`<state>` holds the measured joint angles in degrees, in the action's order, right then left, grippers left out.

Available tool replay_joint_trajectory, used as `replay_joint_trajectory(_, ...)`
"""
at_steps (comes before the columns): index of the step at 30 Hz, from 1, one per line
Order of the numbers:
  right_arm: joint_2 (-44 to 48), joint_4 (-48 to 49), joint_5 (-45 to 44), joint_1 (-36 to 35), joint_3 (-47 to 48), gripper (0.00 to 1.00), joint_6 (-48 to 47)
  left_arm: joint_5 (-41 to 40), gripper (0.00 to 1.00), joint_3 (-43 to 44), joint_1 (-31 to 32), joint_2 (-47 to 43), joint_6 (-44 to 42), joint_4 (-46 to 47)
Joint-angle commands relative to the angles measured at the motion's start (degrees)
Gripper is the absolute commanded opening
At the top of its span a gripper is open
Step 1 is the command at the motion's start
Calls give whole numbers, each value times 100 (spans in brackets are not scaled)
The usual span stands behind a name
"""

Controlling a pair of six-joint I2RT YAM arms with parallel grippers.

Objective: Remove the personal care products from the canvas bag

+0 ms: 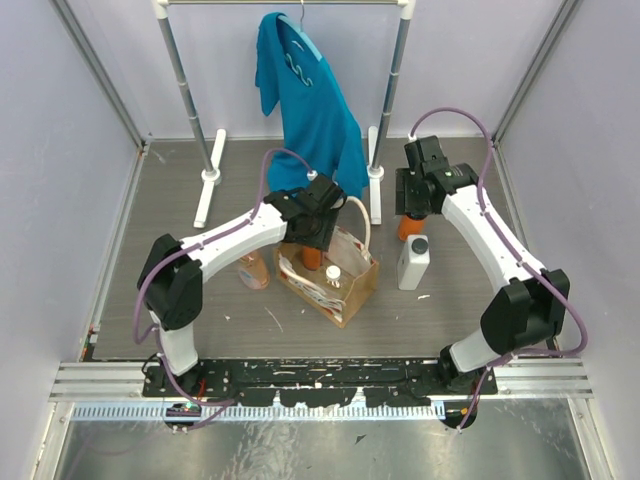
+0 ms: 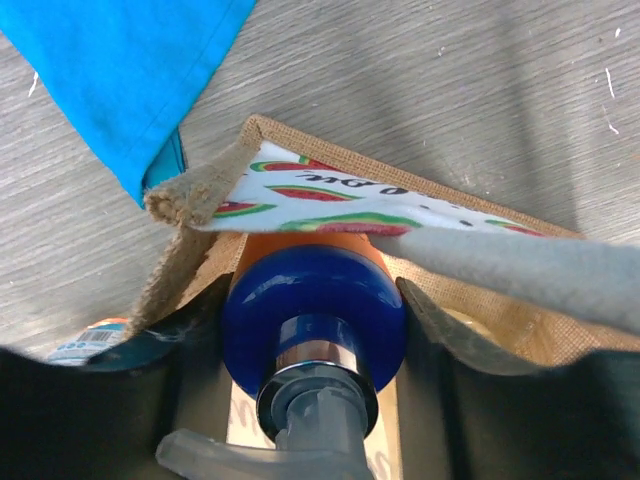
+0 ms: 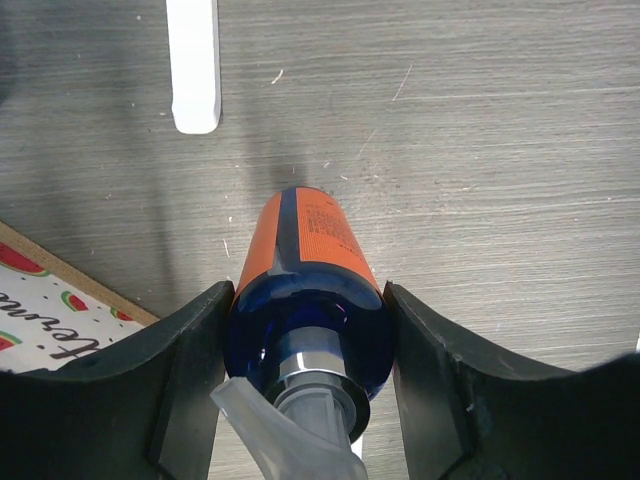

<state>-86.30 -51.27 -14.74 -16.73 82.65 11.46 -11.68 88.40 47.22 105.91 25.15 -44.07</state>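
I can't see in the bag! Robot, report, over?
Left gripper shut on orange bottle at bag mouth. Right gripper shut on second orange bottle, held above table. White-capped bottle in bag. Handle close beside left gripper.

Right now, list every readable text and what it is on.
"terme", cut off by the frame: canvas bag front panel.
Upside-down lettering on that panel, left wrist view: unreadable.
Orange pump bottle label, right wrist view: too small.
Barcode label on the peach bottle: digits blurred.

Grey table (image 1: 160, 200) — canvas bag (image 1: 350, 295), white bottle (image 1: 413, 262)
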Motion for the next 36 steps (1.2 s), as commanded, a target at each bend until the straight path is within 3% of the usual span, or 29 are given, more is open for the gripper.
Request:
replay_joint_trajectory(1,4,455,81,21,-19,34,77,-96,23,180,-1,158,-86,133)
replay_joint_trajectory(3,-13,521,131,27,-98,36,75,-124,10,259,-2,156,-154,46)
replay_joint_trajectory(5,-50,541,149,20,-163,36,76,-155,5,311,5,79,-197,-12)
replay_joint_trajectory(14,-359,1081,78,30,-753,37,84,-87,4,896,-2,-428,-247,-678)
replay_joint_trajectory(16,-432,1142,97,25,-834,45,112,-104,3,1145,-2,-542,-256,-976)
replay_joint_trajectory(20,-370,1259,10,30,-915,75,148,-492,2,1508,6,-1040,-171,-1227)
replay_joint_trajectory(25,146,1240,-333,-22,-640,96,68,-1235,2,2333,12,-1333,-247,-1855)
replay_joint_trajectory(29,863,977,-710,-624,-118,99,-17,-1973,4,2872,-69,-1327,-415,-2228)
replay_joint_trajectory(33,1266,455,-763,-1806,528,94,57,-2095,4,2749,-561,-1428,-325,-2227)
replay_joint_trajectory(36,1293,211,-548,-2605,690,91,194,-2014,17,2328,-976,-1536,-217,-2084)
